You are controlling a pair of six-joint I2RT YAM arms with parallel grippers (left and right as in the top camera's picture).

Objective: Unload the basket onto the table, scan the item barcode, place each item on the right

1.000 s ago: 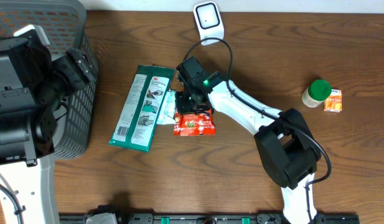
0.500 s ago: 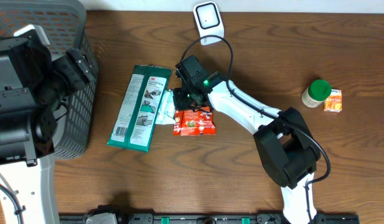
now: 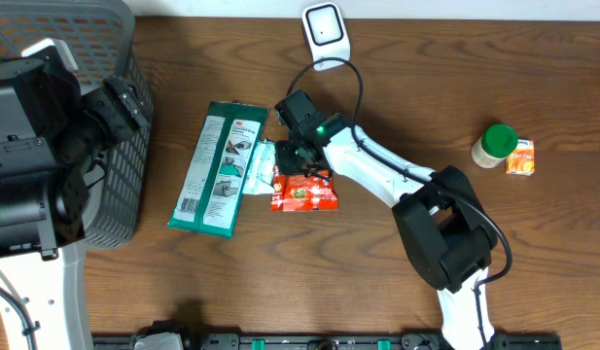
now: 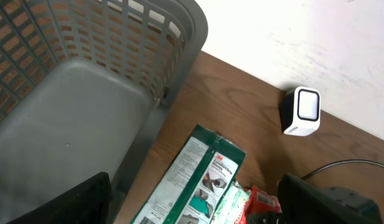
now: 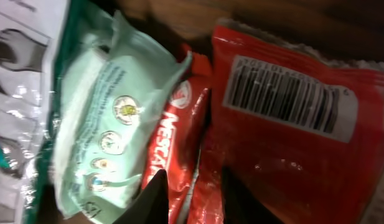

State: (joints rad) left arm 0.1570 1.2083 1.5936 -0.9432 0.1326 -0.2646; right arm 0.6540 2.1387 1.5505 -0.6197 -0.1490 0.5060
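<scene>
The overhead view shows a red packet (image 3: 304,192) at the table's middle, next to a pale green wipes pack (image 3: 261,165) and a long green 3M package (image 3: 214,167). My right gripper (image 3: 298,165) is down on the red packet's top edge. In the right wrist view its black fingertips (image 5: 157,196) stand apart over the fold where a red Nescafe sachet (image 5: 173,143) meets the red packet (image 5: 304,149), whose barcode (image 5: 285,96) faces up. The white scanner (image 3: 324,34) stands at the back. My left gripper (image 4: 204,208) hangs open above the basket's edge, holding nothing.
A grey basket (image 3: 105,39) fills the far left corner under my left arm. A green-lidded jar (image 3: 495,144) and a small orange box (image 3: 519,157) stand at the right. My right arm's own cable loops above it.
My right gripper's fingers have drawn closer together on the red packet's edge. The green package has shifted slightly left. The left arm has not moved.
</scene>
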